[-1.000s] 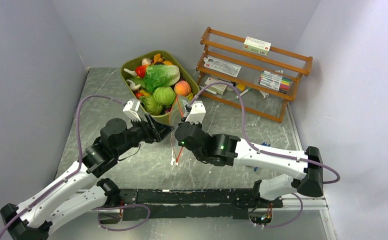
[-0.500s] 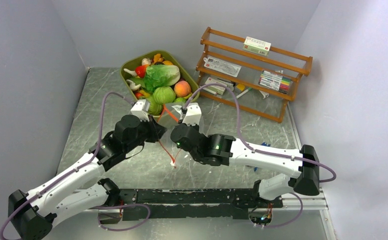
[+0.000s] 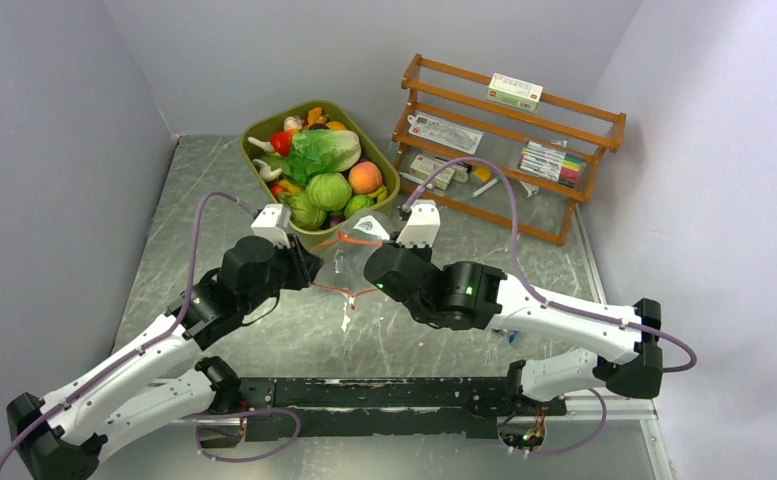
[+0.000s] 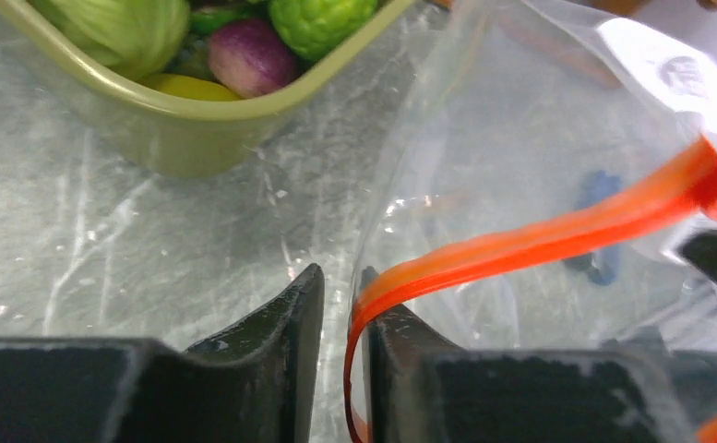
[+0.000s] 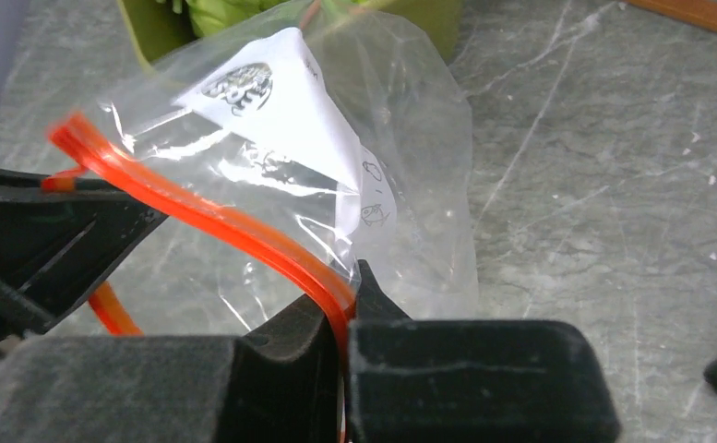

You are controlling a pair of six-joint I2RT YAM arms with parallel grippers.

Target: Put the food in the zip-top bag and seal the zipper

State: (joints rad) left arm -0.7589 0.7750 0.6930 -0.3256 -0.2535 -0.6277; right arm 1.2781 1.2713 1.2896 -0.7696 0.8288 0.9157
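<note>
left gripper (image 4: 336,281) slightly open around zipper (image 4: 539,235) | right gripper (image 5: 345,291) clamped on zipper | bag (image 5: 400,185) just beside tub (image 4: 244,111) near rim | open table (image 3: 194,190) left and near

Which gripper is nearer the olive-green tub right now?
Left. The left gripper sits just in front of the tub, its fingers parted around the zipper; the right gripper holds the zipper farther along, set back from the tub.
</note>
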